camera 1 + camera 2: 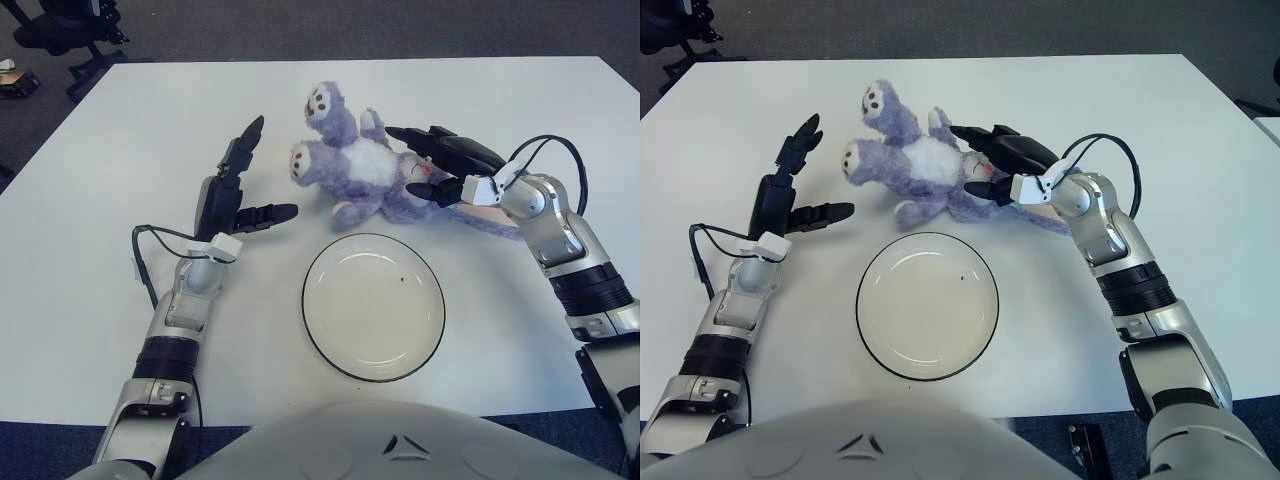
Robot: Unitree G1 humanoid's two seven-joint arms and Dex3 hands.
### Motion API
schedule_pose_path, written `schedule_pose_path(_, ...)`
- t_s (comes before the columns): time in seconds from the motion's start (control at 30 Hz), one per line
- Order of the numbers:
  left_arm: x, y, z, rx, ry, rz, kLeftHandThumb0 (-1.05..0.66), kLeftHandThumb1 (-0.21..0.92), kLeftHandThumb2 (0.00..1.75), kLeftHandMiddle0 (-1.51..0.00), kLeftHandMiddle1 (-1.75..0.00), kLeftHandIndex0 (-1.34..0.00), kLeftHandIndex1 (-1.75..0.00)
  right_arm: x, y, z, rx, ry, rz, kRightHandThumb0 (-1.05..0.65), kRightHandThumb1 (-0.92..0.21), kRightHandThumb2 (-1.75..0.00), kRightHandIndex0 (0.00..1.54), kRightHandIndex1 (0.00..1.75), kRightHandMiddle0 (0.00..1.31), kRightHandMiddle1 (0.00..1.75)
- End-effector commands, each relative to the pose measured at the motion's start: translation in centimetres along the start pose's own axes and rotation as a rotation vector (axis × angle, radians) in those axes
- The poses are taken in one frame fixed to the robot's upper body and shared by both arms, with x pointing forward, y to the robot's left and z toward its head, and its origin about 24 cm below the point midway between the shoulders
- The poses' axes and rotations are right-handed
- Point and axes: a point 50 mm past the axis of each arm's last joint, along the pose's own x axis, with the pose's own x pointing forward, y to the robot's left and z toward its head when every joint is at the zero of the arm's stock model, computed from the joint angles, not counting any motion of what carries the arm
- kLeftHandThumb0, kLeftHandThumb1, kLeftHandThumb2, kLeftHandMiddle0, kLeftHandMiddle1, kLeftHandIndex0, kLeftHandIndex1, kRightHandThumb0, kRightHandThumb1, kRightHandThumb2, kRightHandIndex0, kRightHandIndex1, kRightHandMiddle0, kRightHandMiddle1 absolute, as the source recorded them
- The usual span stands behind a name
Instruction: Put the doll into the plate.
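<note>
We see a fluffy purple doll [355,170] with a white belly lying on its back just beyond the round white, dark-rimmed plate [374,305], which holds nothing.

Silver jointed arms, looped black cables, each black robot hand [238,195] three-fingered.
</note>
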Motion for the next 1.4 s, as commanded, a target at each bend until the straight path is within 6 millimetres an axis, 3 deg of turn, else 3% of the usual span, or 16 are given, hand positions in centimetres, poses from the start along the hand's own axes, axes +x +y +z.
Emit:
schedule_pose_path(0.0, -2.0, -0.9, -0.9, -0.014, 0.096, -0.020, -0.88, 0.92, 0.01, -0.23, 0.00, -0.12, -0.04, 0.1, 0.8, -0.5, -0.044, 0.028, 0.024, -1.04, -0.92, -0.82, 0.04, 0.01, 0.09, 0.03)
schedule_pose_path(0.77, -1.8, -1.2, 0.1, -0.011, 0.076, -0.047, -0.89, 0.92, 0.00, -0.25, -0.01, -0.11, -0.02, 0.6, 2.0, -1.9, -0.156, 0.072, 0.034, -1.03, -0.92, -0.80, 0.06, 0.01, 0.13, 0.04)
schedule_pose_path(1.37, 0.4, -1.4, 0.3, -0.003, 0.069, -0.056, -0.88, 0.92, 0.01, -0.23, 0.00, -0.12, -0.02, 0.9, 2.1, -1.7, -0.151, 0.062, 0.027, -1.04, -0.92, -0.82, 0.07, 0.01, 0.14, 0.03)
